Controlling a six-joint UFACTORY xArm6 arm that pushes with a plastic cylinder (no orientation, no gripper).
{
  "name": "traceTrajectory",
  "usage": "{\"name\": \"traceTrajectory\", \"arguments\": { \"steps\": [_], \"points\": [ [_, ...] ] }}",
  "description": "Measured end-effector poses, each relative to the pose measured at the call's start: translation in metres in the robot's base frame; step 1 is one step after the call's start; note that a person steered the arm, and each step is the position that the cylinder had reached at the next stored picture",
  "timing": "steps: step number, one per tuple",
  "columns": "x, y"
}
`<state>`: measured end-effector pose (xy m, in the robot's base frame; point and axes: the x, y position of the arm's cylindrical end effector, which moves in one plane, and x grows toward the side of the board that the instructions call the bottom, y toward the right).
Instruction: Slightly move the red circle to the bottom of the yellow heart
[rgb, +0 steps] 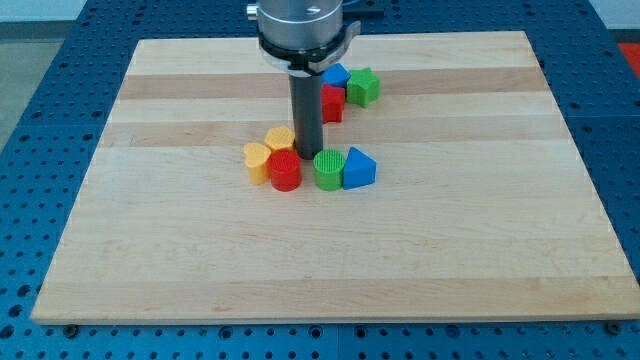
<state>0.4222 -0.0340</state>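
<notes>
The red circle (285, 171) stands near the board's middle. It touches the yellow heart (258, 161) on its left and a yellow block (281, 140) just above it. My tip (305, 154) is down just right of the red circle's upper edge, between it and a green circle (328, 169). The rod hides part of the yellow block.
A blue triangle (359, 168) touches the green circle's right side. Higher up, a red block (332, 102), a blue block (336, 76) and a green block (364, 87) cluster right of the rod. The wooden board (150, 250) lies on a blue perforated table.
</notes>
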Motion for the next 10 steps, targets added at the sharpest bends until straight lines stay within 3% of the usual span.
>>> {"name": "traceTrajectory", "arguments": {
  "steps": [4,8,10],
  "points": [
    [-0.009,0.024],
    [-0.012,-0.002],
    [0.017,-0.002]
  ]
}}
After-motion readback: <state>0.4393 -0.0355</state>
